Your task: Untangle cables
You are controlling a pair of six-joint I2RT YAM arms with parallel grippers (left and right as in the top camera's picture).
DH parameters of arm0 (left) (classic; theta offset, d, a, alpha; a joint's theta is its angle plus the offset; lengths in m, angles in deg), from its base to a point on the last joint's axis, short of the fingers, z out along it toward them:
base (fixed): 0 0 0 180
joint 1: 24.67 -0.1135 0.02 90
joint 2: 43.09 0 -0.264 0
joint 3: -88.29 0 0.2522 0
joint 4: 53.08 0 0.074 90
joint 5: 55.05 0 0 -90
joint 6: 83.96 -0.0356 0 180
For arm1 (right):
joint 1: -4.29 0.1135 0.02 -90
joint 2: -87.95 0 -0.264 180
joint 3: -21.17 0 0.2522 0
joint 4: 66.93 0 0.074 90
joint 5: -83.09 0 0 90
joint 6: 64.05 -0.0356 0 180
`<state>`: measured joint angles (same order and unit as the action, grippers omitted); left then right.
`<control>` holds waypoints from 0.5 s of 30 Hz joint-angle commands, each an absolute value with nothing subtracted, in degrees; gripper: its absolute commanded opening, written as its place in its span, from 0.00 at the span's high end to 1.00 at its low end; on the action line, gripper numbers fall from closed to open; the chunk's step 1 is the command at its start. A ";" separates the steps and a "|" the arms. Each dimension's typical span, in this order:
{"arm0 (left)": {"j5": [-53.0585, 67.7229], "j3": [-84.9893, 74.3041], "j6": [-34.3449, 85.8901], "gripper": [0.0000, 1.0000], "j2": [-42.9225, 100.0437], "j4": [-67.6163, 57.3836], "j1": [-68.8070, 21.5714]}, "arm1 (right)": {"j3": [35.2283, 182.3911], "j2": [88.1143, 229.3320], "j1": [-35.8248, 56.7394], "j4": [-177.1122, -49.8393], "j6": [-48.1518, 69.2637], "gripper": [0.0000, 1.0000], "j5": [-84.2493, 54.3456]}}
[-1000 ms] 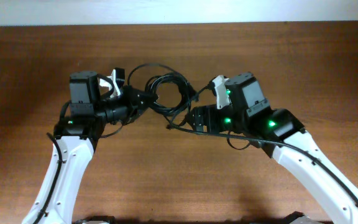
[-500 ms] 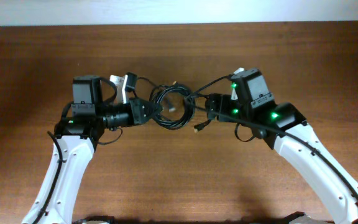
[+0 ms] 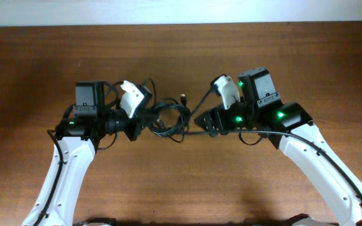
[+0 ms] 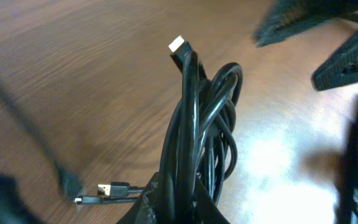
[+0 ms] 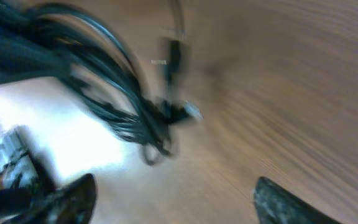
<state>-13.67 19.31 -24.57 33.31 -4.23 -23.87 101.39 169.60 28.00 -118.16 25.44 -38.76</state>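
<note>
Several thin black cables [image 3: 170, 117] hang bunched as one loose coil between the two arms, above the middle of the counter [image 3: 181, 50]. The left fingers [image 4: 140, 210] are clamped on one end of the bundle, pinching many strands together. The right fingers [image 5: 73, 198] stand wide apart with nothing between them and the coil just ahead, though that view is smeared.

The main risk, as I judge it, is tightening rather than loosening. With every strand held in one pinch, a pull from the right side would likely drag the whole coil taut. The right fingers could also close on two or three strands instead of one. A plug [image 4: 177, 45] at the far end of the coil could catch in a loop, and the slick sheaths could slip out of a light grip.

The cords are round, smooth and glossy, and they hold springy curves. The plug has a pale, squared tip. A flat connector [image 4: 107, 188] with a metal shell hangs above the counter, which is brown wood grain with a bright sheen.
</note>
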 commanded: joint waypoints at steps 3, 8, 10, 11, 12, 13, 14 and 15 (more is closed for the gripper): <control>-26.44 18.44 -35.98 1.00 33.10 -2.90 -23.78 | 102.55 169.68 28.04 -118.14 38.03 0.27 -54.09; -32.56 18.44 -37.16 1.00 33.10 -2.77 -23.28 | 102.55 169.68 30.60 -117.14 42.25 0.39 -57.30; -32.95 18.44 -37.19 1.00 33.10 -2.79 -23.17 | 102.55 169.68 30.60 -117.09 42.23 0.68 -57.30; -32.75 18.44 -37.19 1.00 33.10 -2.81 -23.17 | 102.55 169.68 30.60 -117.09 42.23 0.73 -57.30; -32.38 18.44 -37.16 1.00 33.10 -2.83 -23.17 | 102.55 169.68 30.60 -117.11 42.23 0.81 -57.30; -31.40 18.44 -37.14 1.00 33.10 -2.81 -23.17 | 102.55 169.68 30.60 -117.11 42.23 0.87 -57.30; -30.59 18.44 -36.92 1.00 33.10 -2.77 -23.17 | 102.55 169.68 30.60 -117.11 42.20 0.93 -57.30; -29.45 18.44 -35.98 1.00 33.10 -2.79 -23.17 | 102.55 169.68 30.60 -117.11 42.20 0.96 -57.28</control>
<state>-30.00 19.31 -36.40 33.31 -2.64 -23.43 101.43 169.66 30.23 -117.25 41.51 -55.25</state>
